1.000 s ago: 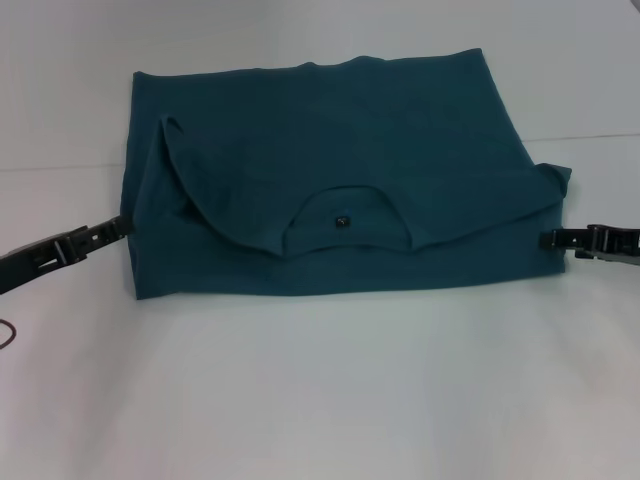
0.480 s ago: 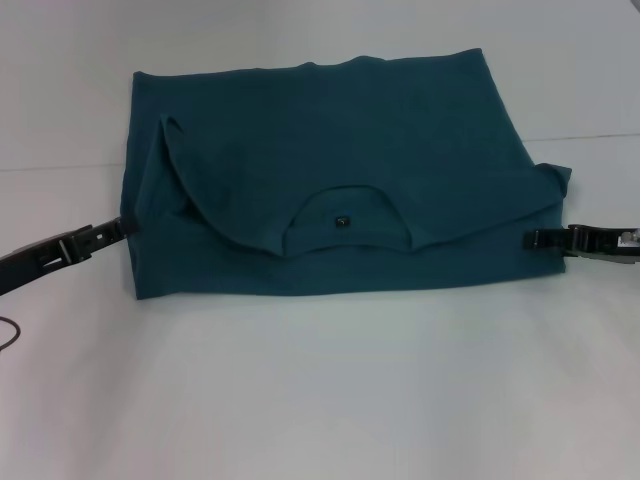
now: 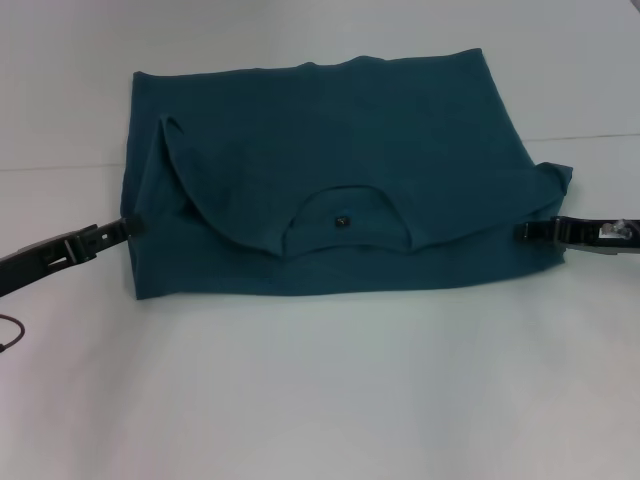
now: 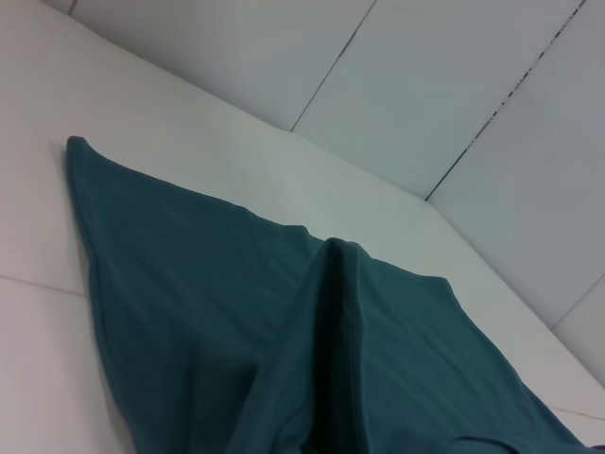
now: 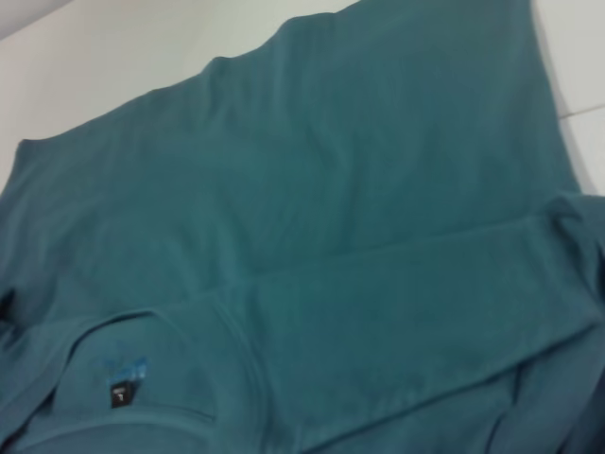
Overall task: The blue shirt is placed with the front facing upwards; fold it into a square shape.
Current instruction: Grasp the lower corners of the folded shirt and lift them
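The blue shirt (image 3: 330,180) lies folded on the white table, a wide teal block with its collar and small dark tag (image 3: 342,219) on top near the front; no lettering shows. It also covers the lower part of the left wrist view (image 4: 284,340) and fills the right wrist view (image 5: 321,236). My left gripper (image 3: 122,228) is low at the shirt's left edge, its tip above the cloth. My right gripper (image 3: 525,231) is low at the shirt's right edge, its tip over the cloth below the right sleeve fold.
The white table (image 3: 320,400) spreads around the shirt, with bare surface in front. A wall of pale panels (image 4: 454,85) rises behind the table. A dark cable loop (image 3: 6,334) lies at the left edge.
My right gripper has slid left, a little further in over the shirt's right edge. My left gripper has edged slightly right above the left edge. The shirt has barely moved.
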You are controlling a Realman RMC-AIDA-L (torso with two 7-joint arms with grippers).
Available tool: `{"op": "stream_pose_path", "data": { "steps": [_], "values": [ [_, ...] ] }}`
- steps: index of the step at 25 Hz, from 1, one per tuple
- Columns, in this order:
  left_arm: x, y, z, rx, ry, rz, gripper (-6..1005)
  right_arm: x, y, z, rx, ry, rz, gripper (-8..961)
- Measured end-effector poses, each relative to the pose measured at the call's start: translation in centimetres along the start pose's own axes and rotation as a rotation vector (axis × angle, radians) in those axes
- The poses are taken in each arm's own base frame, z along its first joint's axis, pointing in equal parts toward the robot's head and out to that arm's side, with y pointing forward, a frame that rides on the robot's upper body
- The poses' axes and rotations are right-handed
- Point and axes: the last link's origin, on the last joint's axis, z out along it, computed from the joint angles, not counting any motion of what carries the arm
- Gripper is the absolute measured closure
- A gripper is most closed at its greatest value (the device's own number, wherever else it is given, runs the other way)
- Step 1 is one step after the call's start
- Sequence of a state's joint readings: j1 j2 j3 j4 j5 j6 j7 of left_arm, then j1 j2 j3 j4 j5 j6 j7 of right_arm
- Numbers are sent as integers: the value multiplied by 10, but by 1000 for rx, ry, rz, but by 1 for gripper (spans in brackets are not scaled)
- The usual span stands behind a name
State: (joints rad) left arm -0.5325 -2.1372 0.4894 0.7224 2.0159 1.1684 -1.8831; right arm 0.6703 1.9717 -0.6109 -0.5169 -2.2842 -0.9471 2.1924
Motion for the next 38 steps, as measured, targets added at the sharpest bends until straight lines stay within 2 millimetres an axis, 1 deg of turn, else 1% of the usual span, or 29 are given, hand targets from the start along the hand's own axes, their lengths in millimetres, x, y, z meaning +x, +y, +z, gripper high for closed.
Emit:
{"op": "stream_pose_path", "data": {
  "steps": [1,6,10,17,23,25,28,38],
  "values": [
    [0,0,0,-1,2,-1,139,0,2,1,-3,1,-3,351],
    [0,-1,-1,3,4,3,142,0,9,5,-17,21,-29,600],
    [-1,-2,-2,6,5,3,149,1,10,6,-18,23,-30,686],
    [-6,-2,-1,6,-6,-3,160,7,0,0,-5,13,2,836],
    [-6,-4,0,23,-5,-3,169,7,-4,-5,-11,6,14,932],
    [-6,-5,0,29,-6,-1,172,6,-3,-7,-23,1,11,933],
    [-9,-6,6,58,-22,31,177,4,-2,-10,-43,-6,5,933],
    [-23,-3,35,163,-104,163,193,6,-5,-19,-62,-13,16,932]
  ]
}}
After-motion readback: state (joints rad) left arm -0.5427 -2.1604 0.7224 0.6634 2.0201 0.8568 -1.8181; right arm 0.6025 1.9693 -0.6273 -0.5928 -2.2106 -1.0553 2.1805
